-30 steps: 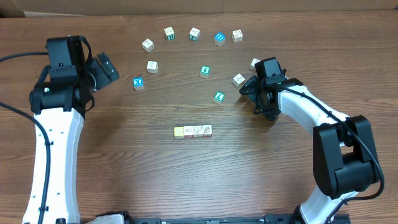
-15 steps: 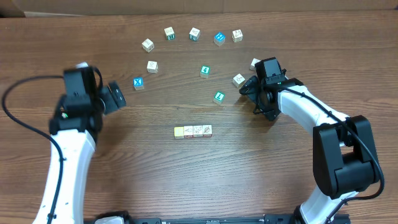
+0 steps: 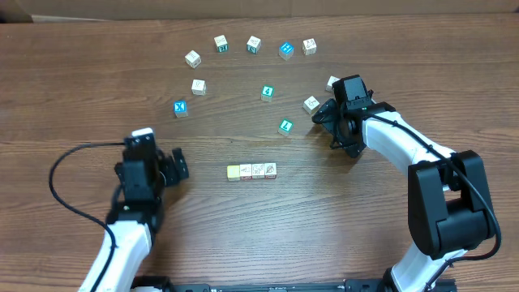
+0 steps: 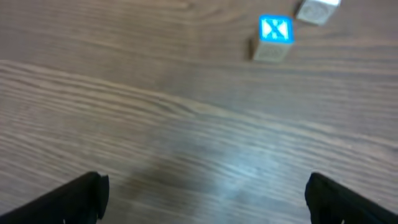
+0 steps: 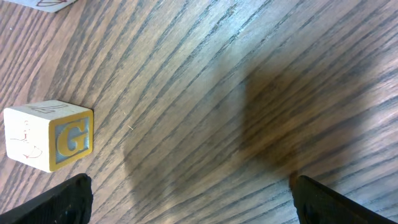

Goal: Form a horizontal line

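Observation:
The horizontal line (image 3: 251,171) is a row of four touching cubes near the table's middle: a pale yellow one at the left end and three whitish ones with faint reddish marks. My left gripper (image 3: 178,165) is open and empty, low over the table to the left of the row and apart from it. Its fingers (image 4: 205,199) show over bare wood in the left wrist view. My right gripper (image 3: 332,130) is open and empty at the right. It is beside a whitish cube (image 3: 311,103) that shows a yellow G (image 5: 50,134) in the right wrist view (image 5: 193,202).
Several loose cubes lie in an arc across the far side. They include a blue X cube (image 3: 181,108), also in the left wrist view (image 4: 274,37), teal cubes (image 3: 267,92) (image 3: 285,126), a blue cube (image 3: 285,50) and whitish cubes (image 3: 199,86) (image 3: 332,83).
My left arm has swung from the far left down toward the front and now sits just left of the row. The right arm and all cubes have not moved.

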`<action>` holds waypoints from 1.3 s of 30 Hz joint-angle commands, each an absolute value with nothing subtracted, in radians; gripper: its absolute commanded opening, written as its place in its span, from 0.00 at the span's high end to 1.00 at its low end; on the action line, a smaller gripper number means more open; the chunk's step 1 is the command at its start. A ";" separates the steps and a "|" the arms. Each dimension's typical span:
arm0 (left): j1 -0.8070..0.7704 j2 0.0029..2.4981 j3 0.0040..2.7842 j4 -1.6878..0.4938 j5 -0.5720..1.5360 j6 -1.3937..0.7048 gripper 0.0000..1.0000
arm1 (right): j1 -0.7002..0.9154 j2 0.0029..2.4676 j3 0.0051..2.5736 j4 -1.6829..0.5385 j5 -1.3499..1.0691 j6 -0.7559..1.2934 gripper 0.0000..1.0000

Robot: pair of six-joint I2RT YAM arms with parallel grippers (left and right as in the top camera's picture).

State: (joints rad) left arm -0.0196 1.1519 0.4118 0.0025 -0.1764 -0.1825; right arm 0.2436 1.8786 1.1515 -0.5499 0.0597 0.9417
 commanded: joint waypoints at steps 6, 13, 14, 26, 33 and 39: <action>-0.033 1.076 0.272 0.087 -0.182 -0.155 0.01 | 0.240 1.864 1.145 -0.546 0.073 0.943 0.00; -0.033 1.022 0.161 0.175 -0.137 -0.157 0.00 | 0.240 1.864 1.145 -0.545 0.073 0.943 0.00; -0.033 1.016 0.133 0.216 -0.129 -0.158 0.00 | 0.240 1.864 1.145 -0.545 0.073 0.942 0.00; -0.034 0.835 0.005 0.225 -0.123 -0.157 0.00 | 0.240 1.864 1.145 -0.541 0.073 0.943 0.00; -0.034 0.650 0.005 0.030 -0.146 -0.156 0.00 | 0.240 1.864 1.145 -0.539 0.074 0.942 0.00; -0.034 0.456 0.005 -0.065 -0.160 -0.127 0.00 | 0.240 1.864 1.145 -0.539 0.074 0.942 0.00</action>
State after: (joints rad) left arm -0.0269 0.5339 0.0082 -0.0658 -0.1436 -0.1673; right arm 0.2436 1.8786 1.1515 -0.5419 0.0597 0.9421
